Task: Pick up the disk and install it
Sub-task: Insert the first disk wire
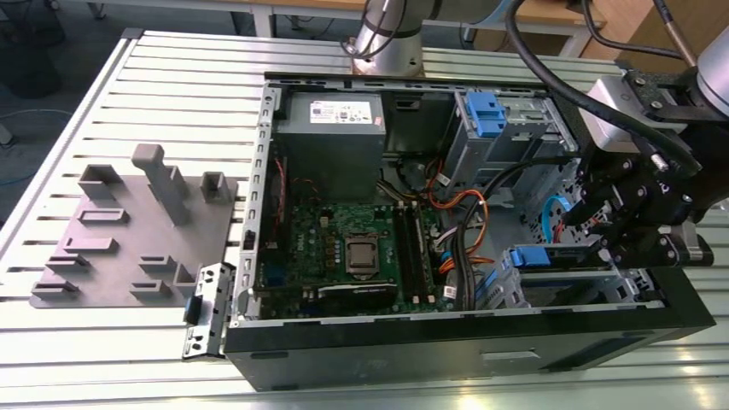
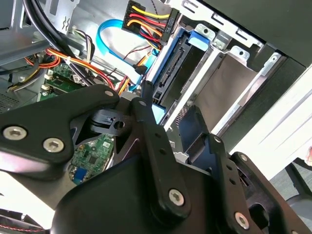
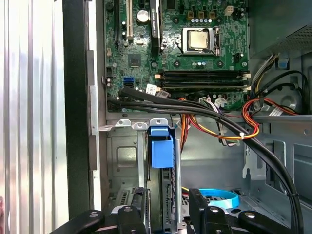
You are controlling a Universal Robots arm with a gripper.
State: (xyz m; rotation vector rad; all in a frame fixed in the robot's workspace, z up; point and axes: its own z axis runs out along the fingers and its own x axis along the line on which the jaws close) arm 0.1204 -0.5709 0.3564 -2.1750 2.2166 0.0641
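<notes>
Found an open computer case (image 1: 456, 376) lying on a slatted table (image 1: 171, 68), with the motherboard (image 1: 353, 248) facing up in the middle and the grey power-supply box (image 1: 333, 128) at the far end. Saw a grey fixture plate (image 1: 125, 231) with upright blocks on the table at the exterior view's left, well apart from the work.

Located the disk (image 1: 555, 256) inside the case at the near end, toward the exterior view's right, standing on edge in the metal drive cage (image 1: 564, 286) with its blue carrier frame uppermost. Picked out the disk (image 3: 162, 146) in the first wrist view by its blue end tab. Picked out the disk (image 2: 170, 68) in the second wrist view by its connector edge, beside an empty slot of the cage.

Found the gripper (image 1: 598, 243) low over that cage, directly above the disk. Counted two black fingers (image 3: 139, 204) straddling the disk's edge in the first wrist view, spread wider than the disk, one close against its side, the other just beside it across a sliver of gap. Judged the gripper (image 3: 168, 195) parted and clamping nothing. Noted one fingertip (image 2: 145, 92) right by the connector edge in the second wrist view; could not tell about actual touch.

Noted a bundle of black, red, orange and yellow cables (image 3: 219, 122) crossing between motherboard and cage, and a blue flat cable (image 3: 219, 197) curled just beside the gripper.
</notes>
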